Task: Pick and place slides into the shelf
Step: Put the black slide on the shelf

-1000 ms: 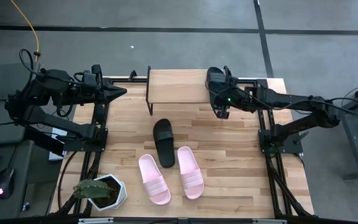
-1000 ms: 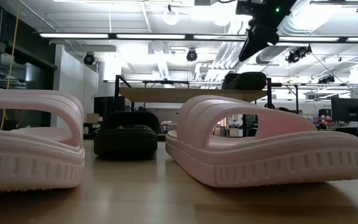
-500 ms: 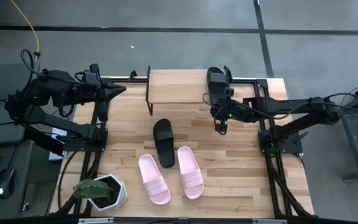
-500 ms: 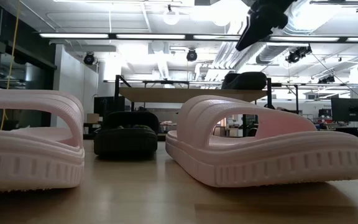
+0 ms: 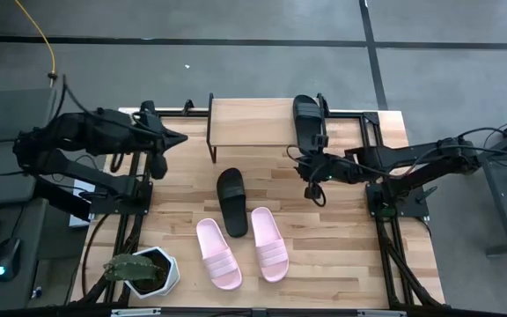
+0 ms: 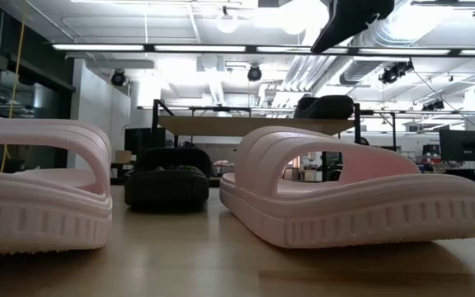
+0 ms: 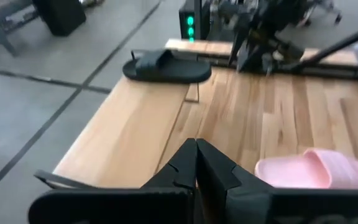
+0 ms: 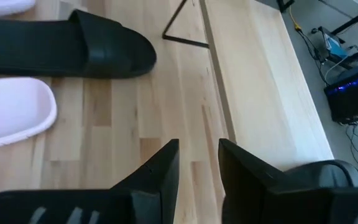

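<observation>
The shelf (image 5: 258, 121) stands at the table's far side on thin black legs. One black slide (image 5: 308, 121) lies sole down on the right end of its top board. The second black slide (image 5: 231, 201) lies flat on the table in the middle. The two pink slides (image 5: 217, 254) (image 5: 269, 243) lie side by side nearer the near edge. My right gripper (image 5: 311, 182) is open and hangs above the table just near of the shelf's right end, touching nothing. My left gripper (image 5: 180, 138) is shut and empty, left of the shelf.
A potted cactus (image 5: 139, 269) sits at the near left corner. Black frame rails (image 5: 141, 189) (image 5: 375, 189) run along both sides of the table. Bare wood lies between the shelf and the black slide on the table, and the shelf board's left and middle (image 5: 245, 121) are bare.
My right gripper has drawn away from the black slide on the shelf's right end, moving toward the near edge and upward. That slide stays lying on the board. My left gripper has shifted a little toward the right and the near edge.
</observation>
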